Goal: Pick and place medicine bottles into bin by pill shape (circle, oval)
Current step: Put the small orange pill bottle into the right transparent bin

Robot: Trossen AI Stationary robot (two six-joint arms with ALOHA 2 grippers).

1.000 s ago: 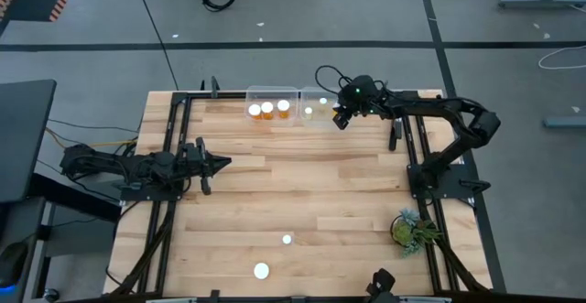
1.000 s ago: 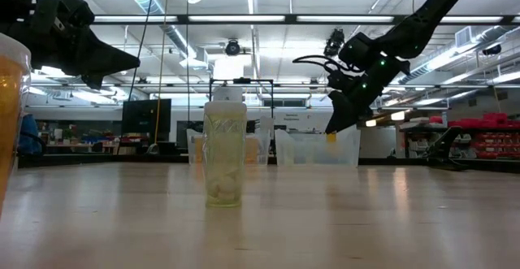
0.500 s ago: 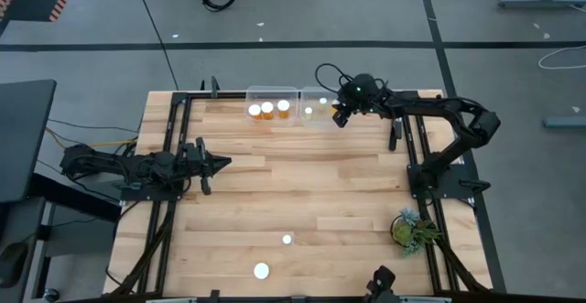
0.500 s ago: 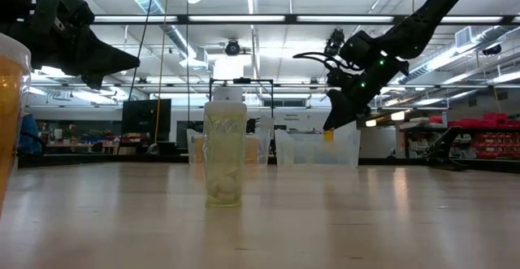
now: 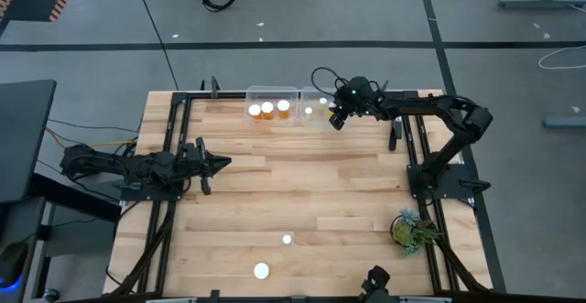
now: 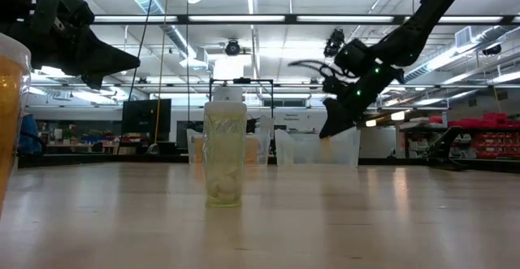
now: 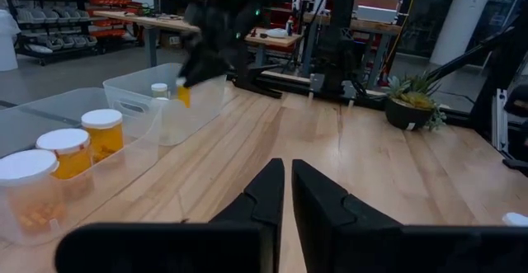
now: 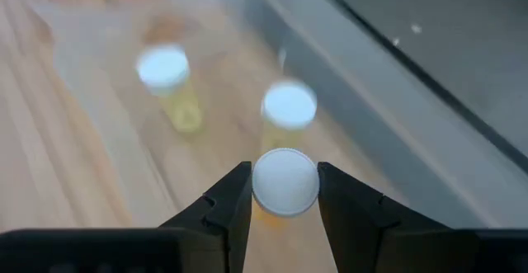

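Observation:
My right gripper is shut on an orange medicine bottle with a white cap, above the right clear bin. The bottle's orange body shows below the fingers in the low view. That bin holds two bottles. The left clear bin holds three bottles. Two more bottles stand on their bases near the table's near edge. My left gripper is shut and empty at the table's left. My right gripper pinches the bottle at its white cap, one finger on each side of it. The fingers come from above, slanting down. The bottle hangs below the fingers, roughly upright and lifted clear, over the right bin.
A green plant stands at the table's near right. Black frame rails run along the left and right sides. In the low view one near bottle holds pale pills, and another fills the left edge.
My right gripper has gone a little toward the table's left with the bottle, farther over the right bin, and stays shut on it.

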